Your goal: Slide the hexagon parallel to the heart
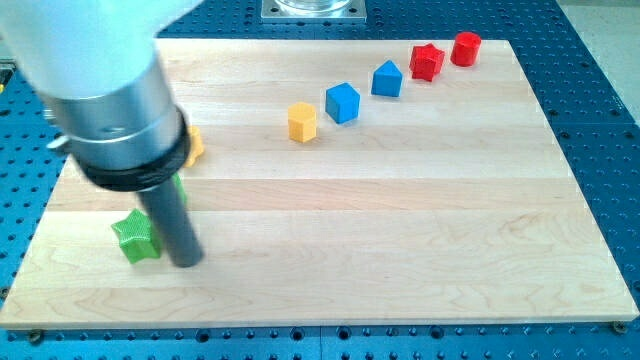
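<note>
Near board's lower left, my tip touches green star on its right side. No fingers, just rod. Yellow hexagon sits well apart, upper centre, untouched. Heart unclear, maybe yellow block hidden behind arm.

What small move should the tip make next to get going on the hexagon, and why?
Probably lift off the lower left and travel toward the view's upper right. My tip sits just right of the green star, far from the yellow hexagon near the board's top middle. No heart shows clearly; a yellow block peeks from behind the arm, shape hidden, so its position should be confirmed first.
</note>
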